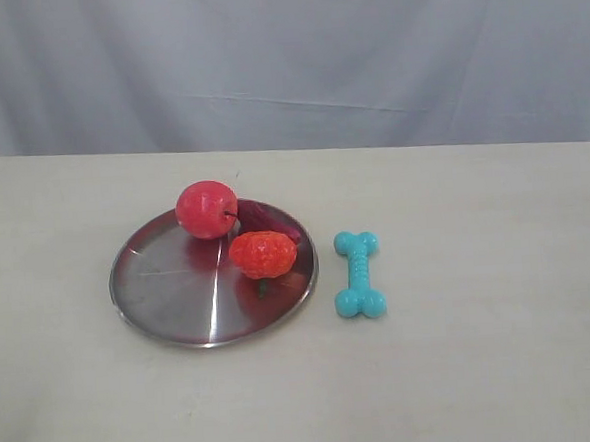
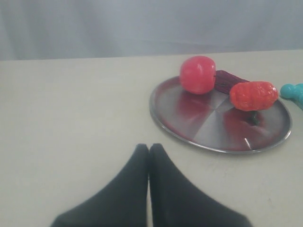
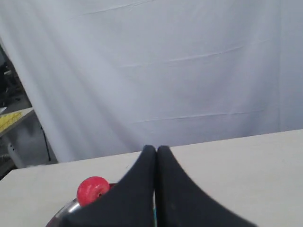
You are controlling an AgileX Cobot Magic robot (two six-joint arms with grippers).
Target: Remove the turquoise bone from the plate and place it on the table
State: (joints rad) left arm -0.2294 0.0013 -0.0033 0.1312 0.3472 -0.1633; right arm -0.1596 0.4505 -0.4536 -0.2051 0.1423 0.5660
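- Left gripper [image 2: 149, 149] is pressed together with nothing between its fingers; the right gripper [image 3: 156, 149] is pressed together too, also empty.
- Ahead of my left gripper sits the plate [image 2: 208, 130], well apart from the fingertips.
- Past the plate's far rim from that gripper, the turquoise bone [image 1: 359, 273] lies flat on the desk [image 1: 504, 368], just beside the rim and not touching it.
- On the plate I see only a red apple [image 1: 206, 208], a red strawberry [image 1: 263, 254] and a dark purple thing [image 1: 265, 216] behind them.
- I judge the job done: the bone is off the plate and on the desk, with nothing left to move.
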